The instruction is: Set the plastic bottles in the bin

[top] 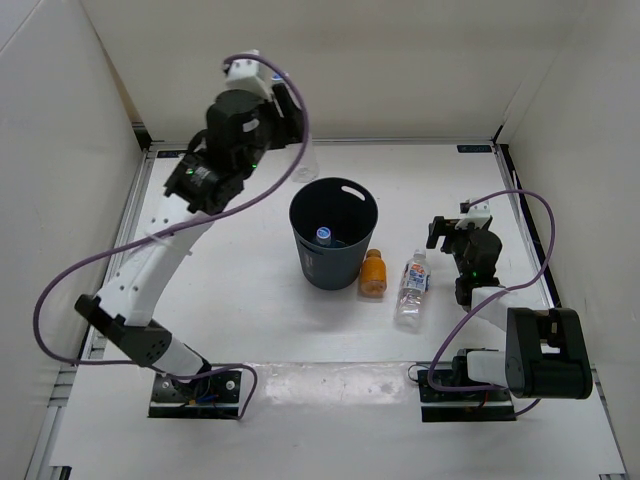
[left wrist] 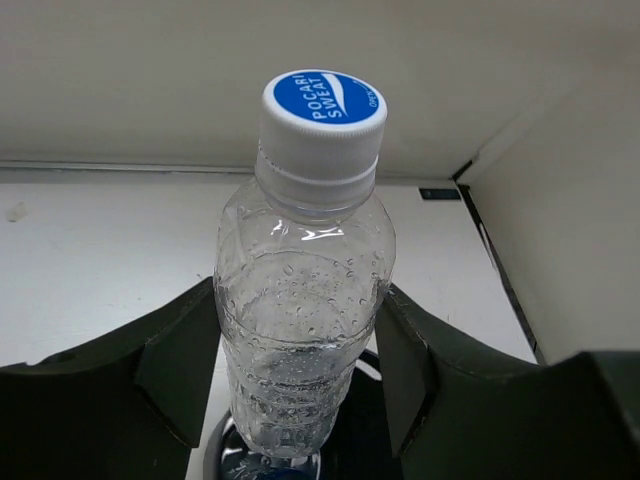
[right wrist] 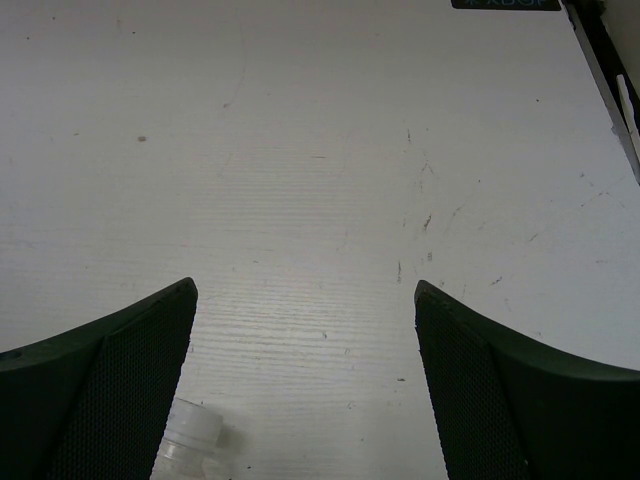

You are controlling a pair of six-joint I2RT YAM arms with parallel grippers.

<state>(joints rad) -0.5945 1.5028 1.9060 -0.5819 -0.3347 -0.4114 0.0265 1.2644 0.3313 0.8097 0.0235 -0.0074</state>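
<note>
So, 1 of 4 is done: a blue-capped bottle (top: pixel 324 236) sits inside the bin (top: pixel 335 270). The left fingers (left wrist: pixel 180 370) grip a clear Pocari Sweat bottle (left wrist: pixel 305 300) up behind the bin, to its left. The orange bottle (top: pixel 372 273) & labelled bottle (top: pixel 412 288) wait on the counter (top: pixel 250 320) right of the bin; the right fingers (right wrist: pixel 100 400) are spread apart, w/ nothing between.

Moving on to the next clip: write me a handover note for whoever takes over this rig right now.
Left gripper: shut on a clear bottle, raised by the bin's far rim, not released.
Right gripper: open, empty, over the table.
Done: one blue-capped bottle is in the bin.
To do: drop the held one, then bin the orange bottle and the labelled bottle, both on the table right of the bin.
</note>
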